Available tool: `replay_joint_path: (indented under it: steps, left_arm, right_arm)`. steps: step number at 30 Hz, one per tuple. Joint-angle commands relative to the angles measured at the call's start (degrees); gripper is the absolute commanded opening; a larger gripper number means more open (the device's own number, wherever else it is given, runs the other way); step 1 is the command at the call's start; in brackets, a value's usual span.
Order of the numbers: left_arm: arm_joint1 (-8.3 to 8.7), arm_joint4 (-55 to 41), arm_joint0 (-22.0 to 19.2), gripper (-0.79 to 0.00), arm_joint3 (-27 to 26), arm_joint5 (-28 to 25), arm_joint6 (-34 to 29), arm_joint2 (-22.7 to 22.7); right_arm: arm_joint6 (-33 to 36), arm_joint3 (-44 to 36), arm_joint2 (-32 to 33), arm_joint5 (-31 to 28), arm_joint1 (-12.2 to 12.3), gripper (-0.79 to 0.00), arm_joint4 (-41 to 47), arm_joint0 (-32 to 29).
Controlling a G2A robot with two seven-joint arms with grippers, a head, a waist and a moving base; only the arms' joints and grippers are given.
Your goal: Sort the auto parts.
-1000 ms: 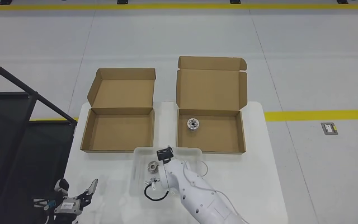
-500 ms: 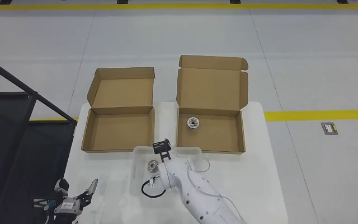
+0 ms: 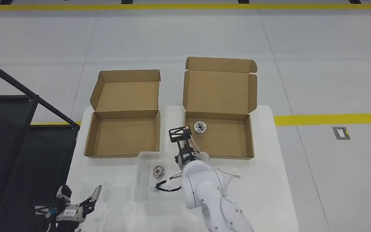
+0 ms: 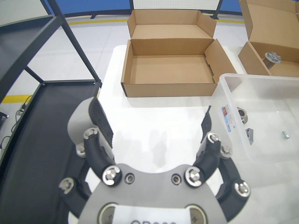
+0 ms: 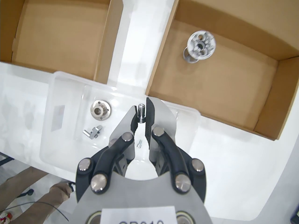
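Note:
My right gripper [image 5: 140, 105] is shut on a small threaded metal stud [image 5: 141, 113], held above the far rim of the clear plastic bin [image 5: 48, 117], close to the near left corner of the right cardboard box [image 5: 264, 108]. That box holds a round gear-like part [image 5: 200, 45] [image 3: 200, 127]. In the bin lie a flanged metal disc [image 5: 100, 110] [image 3: 157, 171], a small bracket [image 5: 93, 132] and a tiny pin [image 5: 139, 142]. The left cardboard box [image 3: 122, 134] [image 4: 170, 71] has nothing in it. Near the table's front left corner my left gripper [image 4: 151, 104] [image 3: 75, 206] stands open, holding nothing.
A black metal shelf cart [image 3: 23, 151] [image 4: 35, 117] stands against the table's left side. Both box lids [image 3: 219, 90] stand up at the far side. A narrow strip of white table [image 5: 137, 47] runs between the two boxes.
My right arm has risen out of the bin and moved toward the far right, closer to the right box. The left gripper has not moved.

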Motion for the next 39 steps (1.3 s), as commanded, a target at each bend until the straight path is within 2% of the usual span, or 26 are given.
replay_joint_path:
  steps: [1,12,16,19,22,26,33,39]
  left_arm:
    - [0.00,0.00,0.00,0.000,0.00,0.00,0.00,0.00]
    - [0.00,0.00,0.00,0.000,0.00,0.00,0.00,0.00]
    - [0.00,0.00,0.00,0.000,0.00,0.00,0.00,0.00]
    - [0.00,0.00,0.00,0.000,0.00,0.00,0.00,0.00]
    - [0.00,0.00,0.00,0.000,0.00,0.00,0.00,0.00]
    - [0.00,0.00,0.00,0.000,0.00,0.00,0.00,0.00]
    - [0.00,0.00,0.00,0.000,0.00,0.00,0.00,0.00]
    - [0.00,0.00,0.00,0.000,0.00,0.00,0.00,0.00]
  right_arm:
    - [-3.34,-0.24,2.12,-0.01,0.15,-0.785,0.09,0.14]
    - [-3.72,-0.17,2.41,0.09,0.15,-0.785,0.28,0.09]
    - [-5.92,3.42,5.66,2.83,-0.03,-0.785,2.61,1.40]
    - [-7.95,8.36,10.03,5.24,-0.22,-0.785,6.82,4.82]
    - [-8.84,14.49,14.24,3.25,-0.07,-0.785,11.28,8.55]
    - [-8.50,25.48,17.70,1.69,0.29,-0.785,12.48,14.06]
    - [-8.27,46.46,18.18,2.53,0.01,-0.785,12.07,24.69]
    - [-10.14,56.77,18.06,2.80,-0.45,-0.785,13.68,29.64]
